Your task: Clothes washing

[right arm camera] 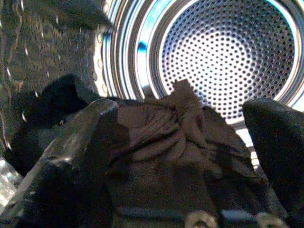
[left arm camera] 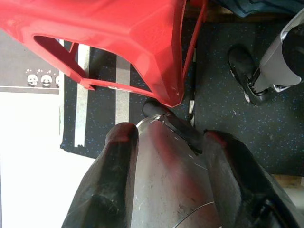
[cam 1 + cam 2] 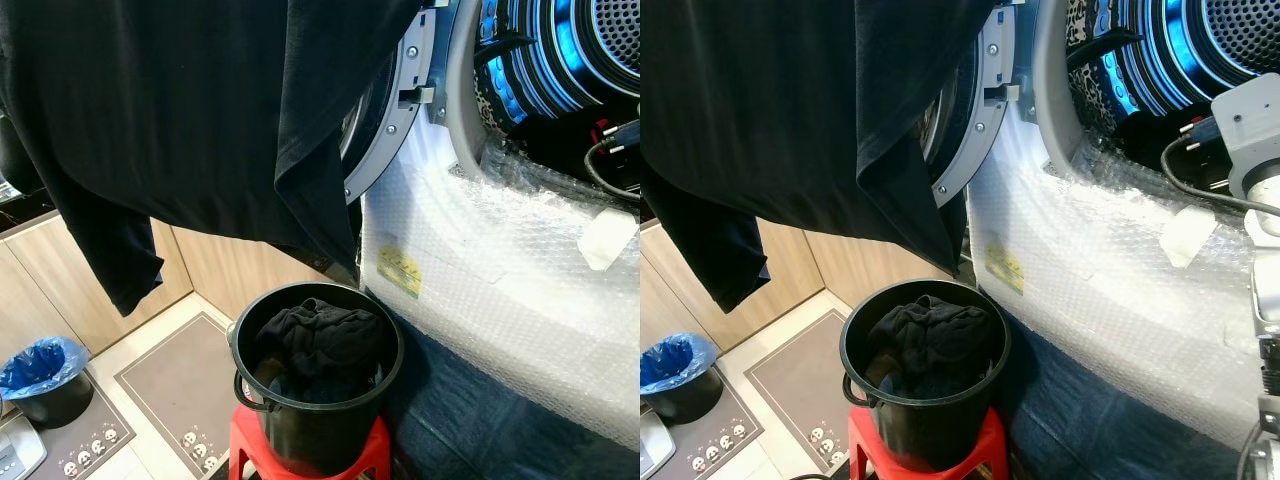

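Loading: a judgement from the pictures, the step in hand is moving dark clothes from the bucket (image 3: 318,400) into the washer drum (image 1: 223,57).
Right gripper (image 1: 185,142): reaches at the drum mouth, at the upper right of the head views; its two fingers stand wide apart with a bunched dark cloth (image 1: 180,142) lying between them, so it looks released rather than clenched. Probably the cloth is being dropped in here.
Left gripper (image 2: 166,166): hangs low beside the red stool (image 2: 118,33), pointing at the floor mat; fingers spread, holding nothing. Idle.
Shirt (image 3: 190,120): a large black garment fills the upper left of the head views, draped close before the camera; what holds it up I cannot tell.
Bucket: black, on the stool at lower centre, just beside the washer front, handy for short transfers. More dark clothes (image 3: 320,340) are heaped in it, crumpled and soft.
Washer front (image 3: 500,300): wrapped in bubble film, likely as protection against knocks.
Door (image 3: 385,120): swung open, behind the shirt.
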